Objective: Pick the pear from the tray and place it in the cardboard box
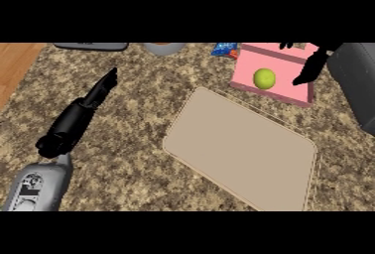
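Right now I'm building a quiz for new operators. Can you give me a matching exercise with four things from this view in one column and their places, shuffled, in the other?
Things
1. pear
2. tray
3. left hand
4. right hand

Places
A. above the counter at the view's left
B. inside the pink cardboard box
C. over the box's right side
D. flat on the counter's middle

Pairs: 1-B, 2-D, 3-A, 4-C

counter (132, 139): speckled brown granite | upper left: wood strip (18, 64)
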